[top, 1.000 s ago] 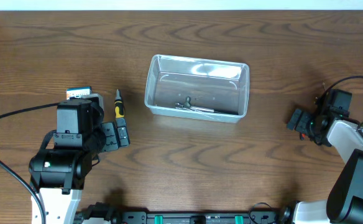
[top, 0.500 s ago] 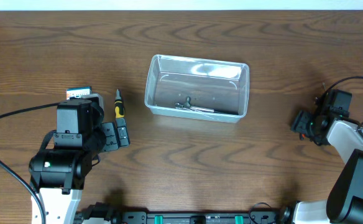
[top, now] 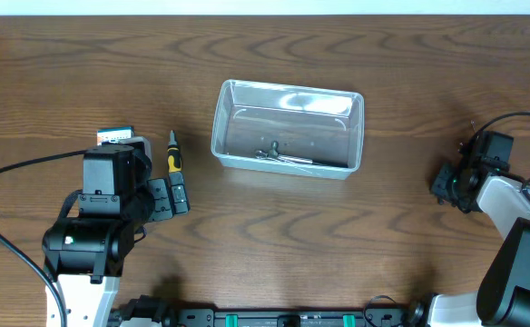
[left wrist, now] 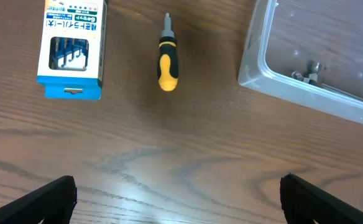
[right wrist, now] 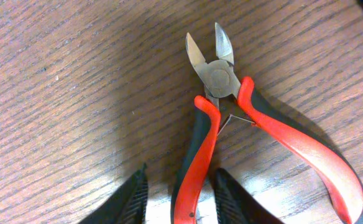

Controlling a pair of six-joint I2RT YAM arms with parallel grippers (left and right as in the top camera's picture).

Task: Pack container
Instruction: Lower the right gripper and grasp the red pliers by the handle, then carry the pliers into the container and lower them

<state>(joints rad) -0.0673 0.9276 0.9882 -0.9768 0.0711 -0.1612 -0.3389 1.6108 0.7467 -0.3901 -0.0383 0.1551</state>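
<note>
While the left gripper [left wrist: 178, 193] hangs open, the right gripper [right wrist: 181, 193], unclenched, straddles one handle of the diagonal cutters [right wrist: 220, 78], at four o'clock from the container [top: 288, 89].

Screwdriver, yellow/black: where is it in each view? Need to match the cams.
Overhead: the screwdriver lies left of centre, between the blue-and-white box and the container, tip toward the top edge.
Left wrist: upper middle, tip up, box at its left.
Right wrist: not in it; only the red-handled pliers show.
Shared landmark: the container, right of the screwdriver in both views.
</note>
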